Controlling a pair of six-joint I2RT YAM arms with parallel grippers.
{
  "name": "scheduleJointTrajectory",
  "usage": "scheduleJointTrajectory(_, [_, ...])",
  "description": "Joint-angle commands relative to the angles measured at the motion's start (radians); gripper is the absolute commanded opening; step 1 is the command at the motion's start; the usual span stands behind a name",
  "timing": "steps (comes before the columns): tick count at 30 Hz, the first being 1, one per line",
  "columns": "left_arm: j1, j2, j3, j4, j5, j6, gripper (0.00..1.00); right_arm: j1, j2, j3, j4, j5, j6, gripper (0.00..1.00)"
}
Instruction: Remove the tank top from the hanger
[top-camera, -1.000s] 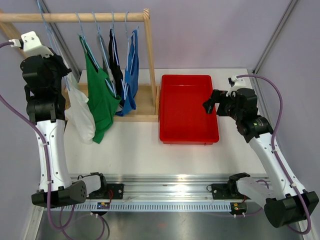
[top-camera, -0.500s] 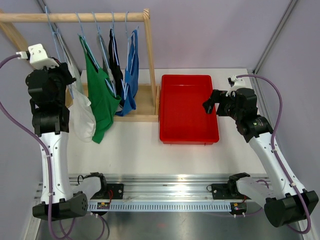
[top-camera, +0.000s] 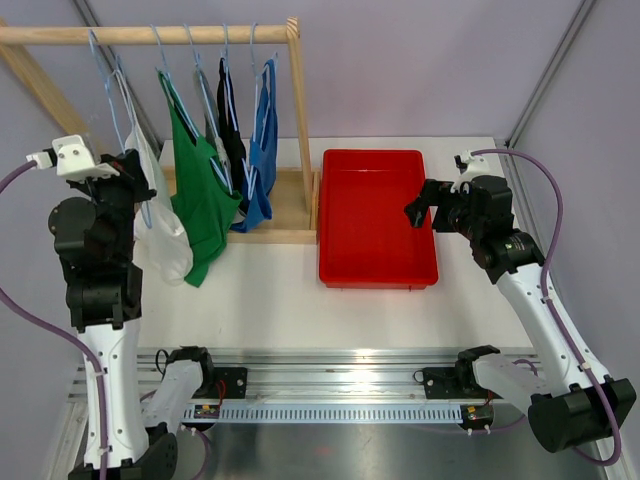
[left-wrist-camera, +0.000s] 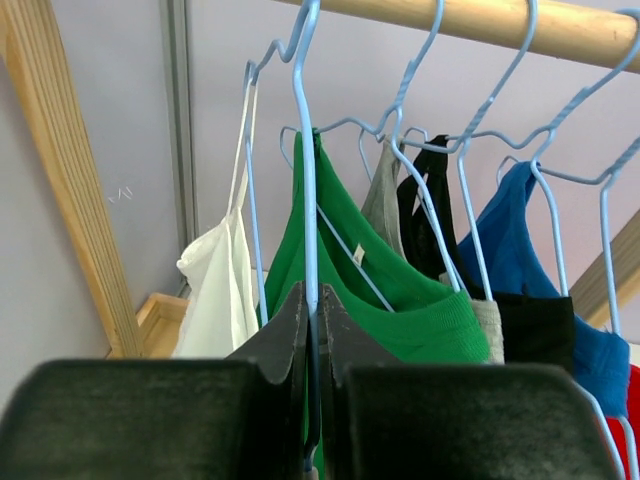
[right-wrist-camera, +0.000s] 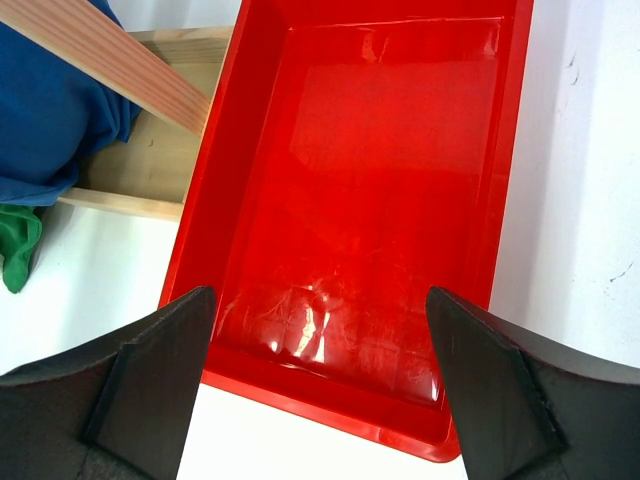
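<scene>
A white tank top (top-camera: 162, 232) hangs on a light-blue wire hanger (top-camera: 112, 100) at the left end of the wooden rail (top-camera: 150, 34). My left gripper (top-camera: 138, 188) is shut on this hanger's wire (left-wrist-camera: 311, 200), seen between its jaws in the left wrist view (left-wrist-camera: 312, 300), where the white top (left-wrist-camera: 215, 300) hangs just left. The hanger's hook is level with the rail; I cannot tell whether it still rests on it. My right gripper (top-camera: 412, 212) is open and empty over the red bin (right-wrist-camera: 250, 180), its jaws wide apart (right-wrist-camera: 320, 385).
Green (top-camera: 205, 205), black (top-camera: 233, 130) and blue (top-camera: 262, 150) tops hang on other hangers on the rail. The rack's wooden post (top-camera: 303, 120) and base stand beside the red bin (top-camera: 330, 270). The left post (left-wrist-camera: 75, 200) is close to my left gripper.
My left arm has come nearer, still gripping the hanger; the hanger and white top have shifted right with it. The right arm has not moved.
</scene>
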Motion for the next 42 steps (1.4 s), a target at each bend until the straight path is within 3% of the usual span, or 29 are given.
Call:
scheduleJointTrajectory(1, [-0.002, -0.047, -0.038, 0.017, 0.055, -0.024, 0.00, 0.004, -0.001, 0.003, 0.032, -0.032, 0.011, 0.94])
scheduleJointTrajectory(17, [-0.005, -0.352, -0.222, -0.158, 0.256, -0.096, 0.00, 0.004, 0.039, 0.006, 0.042, -0.027, 0.006, 0.93])
scheduleJointTrajectory(30, [-0.005, -0.535, -0.210, -0.405, 0.322, -0.090, 0.00, 0.015, 0.064, 0.008, 0.073, -0.076, -0.005, 0.92])
scheduleJointTrajectory(42, [0.011, -0.670, -0.222, -0.578, 0.491, -0.133, 0.00, 0.088, 0.106, 0.028, 0.104, -0.084, -0.031, 0.92])
